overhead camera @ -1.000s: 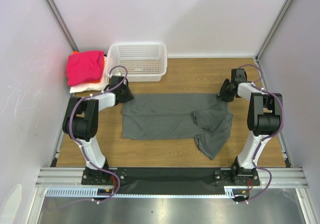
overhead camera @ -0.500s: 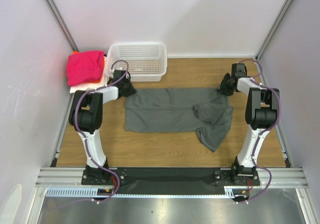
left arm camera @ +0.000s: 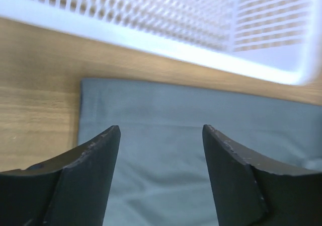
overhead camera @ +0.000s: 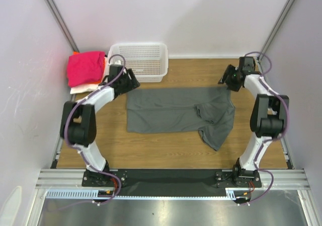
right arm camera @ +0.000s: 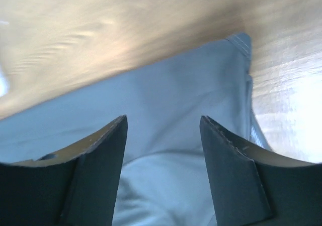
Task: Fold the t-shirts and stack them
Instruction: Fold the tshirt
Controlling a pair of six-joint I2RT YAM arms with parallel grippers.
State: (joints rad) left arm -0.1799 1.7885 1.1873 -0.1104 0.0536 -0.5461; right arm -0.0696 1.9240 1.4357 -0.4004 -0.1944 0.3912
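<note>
Far back at 10 o'clock on the table (overhead camera: 166,153): pile with the magenta-pink t-shirt (overhead camera: 84,67) on top, an orange t-shirt (overhead camera: 105,61) edge showing, and the white t-shirt (overhead camera: 86,89) at the bottom. White mesh basket (overhead camera: 138,45) sits just beside the pile at its 3 o'clock. Left gripper (overhead camera: 133,82) is at the basket's 7 o'clock corner, over the 10 o'clock corner of the dark grey t-shirt (overhead camera: 166,113). Its fingers (left arm camera: 95,155) are spread wide with nothing between them. The grey shirt lies flat mid-table, long side running 9 to 3, one flap trailing toward 5 o'clock. Right gripper (overhead camera: 227,79) is over the shirt's 2 o'clock corner, fingers (right arm camera: 229,160) also wide apart and empty, cloth below them.
</note>
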